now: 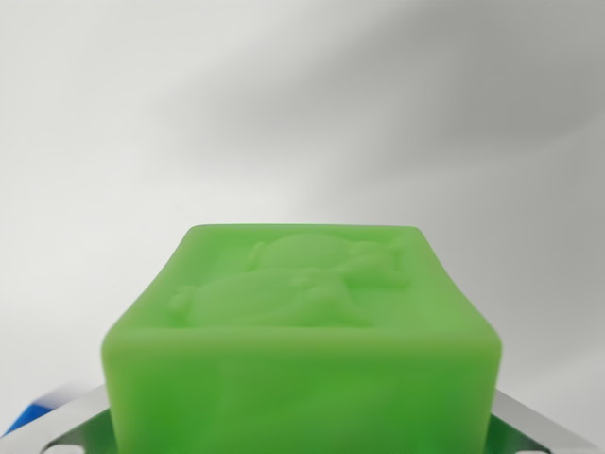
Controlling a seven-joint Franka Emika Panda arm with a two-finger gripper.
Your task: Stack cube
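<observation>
A bright green cube [302,322] fills the lower middle of the wrist view, very close to the camera. Its upper face carries a raised moulded figure. My gripper [302,433] is shut on it: one shiny metal finger [71,430] shows at the cube's left side and the other at its right side, both pressed against it. The cube hides the fingertips and whatever lies directly beneath it. Something blue is also partly in sight.
A plain white surface [302,113] stretches behind the cube, with a soft grey shadow across the upper right. A small blue patch [26,413] peeks out at the bottom left corner; I cannot tell what it is.
</observation>
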